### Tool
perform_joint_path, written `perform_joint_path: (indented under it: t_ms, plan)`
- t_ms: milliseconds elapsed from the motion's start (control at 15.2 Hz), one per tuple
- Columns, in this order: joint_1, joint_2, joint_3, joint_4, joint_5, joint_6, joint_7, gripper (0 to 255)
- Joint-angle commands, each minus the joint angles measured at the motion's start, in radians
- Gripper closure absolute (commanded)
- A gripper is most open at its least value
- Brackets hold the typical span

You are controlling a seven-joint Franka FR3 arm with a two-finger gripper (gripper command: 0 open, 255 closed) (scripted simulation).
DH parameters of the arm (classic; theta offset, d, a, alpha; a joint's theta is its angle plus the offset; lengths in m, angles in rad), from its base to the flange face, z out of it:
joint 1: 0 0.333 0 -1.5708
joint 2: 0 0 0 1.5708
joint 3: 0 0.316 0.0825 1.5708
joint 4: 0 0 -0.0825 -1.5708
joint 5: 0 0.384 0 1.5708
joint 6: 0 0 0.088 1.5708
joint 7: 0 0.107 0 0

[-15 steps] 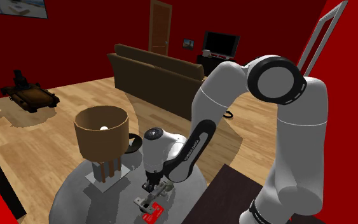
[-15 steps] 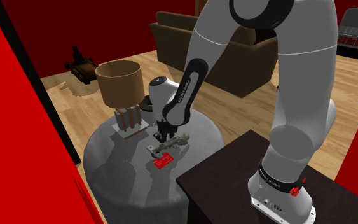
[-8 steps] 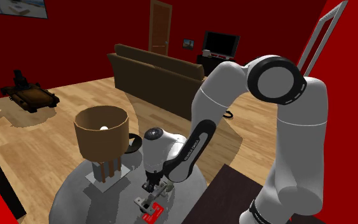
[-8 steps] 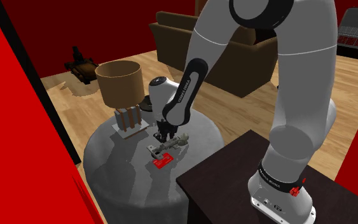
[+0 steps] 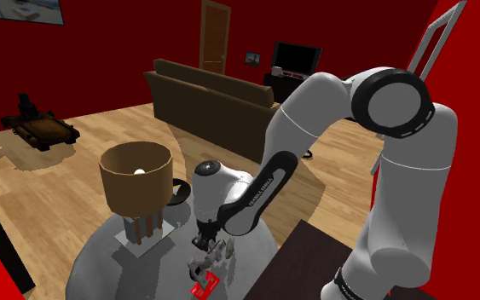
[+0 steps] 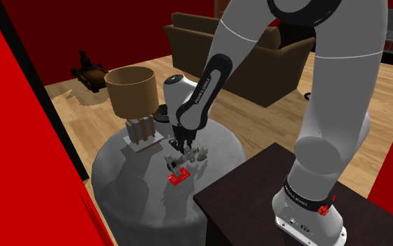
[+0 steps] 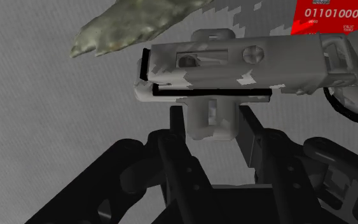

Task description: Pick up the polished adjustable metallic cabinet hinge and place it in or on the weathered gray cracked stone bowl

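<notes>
The pale metal hinge (image 7: 234,67) lies crosswise between my gripper's (image 7: 212,124) fingers, which are shut on its middle tab. In the shoulder view the gripper (image 5: 205,254) holds the hinge (image 5: 205,266) just above the round grey table (image 5: 110,268). The second exterior view shows the gripper (image 6: 182,154) and hinge (image 6: 175,163) at the table's middle. A dark bowl (image 5: 179,194) (image 6: 161,113) sits at the table's far side, partly hidden behind the lamp and my arm.
A lamp with a brown shade (image 5: 135,179) (image 6: 132,92) stands close beside the gripper. A red card (image 5: 204,288) (image 6: 179,177) (image 7: 327,16) lies flat on the table by the hinge. A grey-green lumpy object (image 7: 133,28) (image 6: 202,154) lies nearby. The dark stand (image 6: 257,199) borders the table.
My arm's upper joints have swung and the hand has tilted. The hinge has come up off the table in the gripper, and the red card has stayed flat where it was.
</notes>
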Motion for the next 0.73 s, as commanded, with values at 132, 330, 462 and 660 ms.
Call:
perform_joint_path:
  t_ms: [132, 330, 462, 660]
  plan:
    - [-0.014, -0.060, 0.023, -0.007, 0.050, -0.048, -0.041, 255]
    - [-0.021, -0.102, 0.036, -0.008, 0.085, -0.084, -0.069, 255]
    - [-0.024, -0.129, 0.043, -0.008, 0.107, -0.109, -0.086, 255]
    - [-0.026, -0.169, 0.050, -0.006, 0.138, -0.148, -0.111, 255]
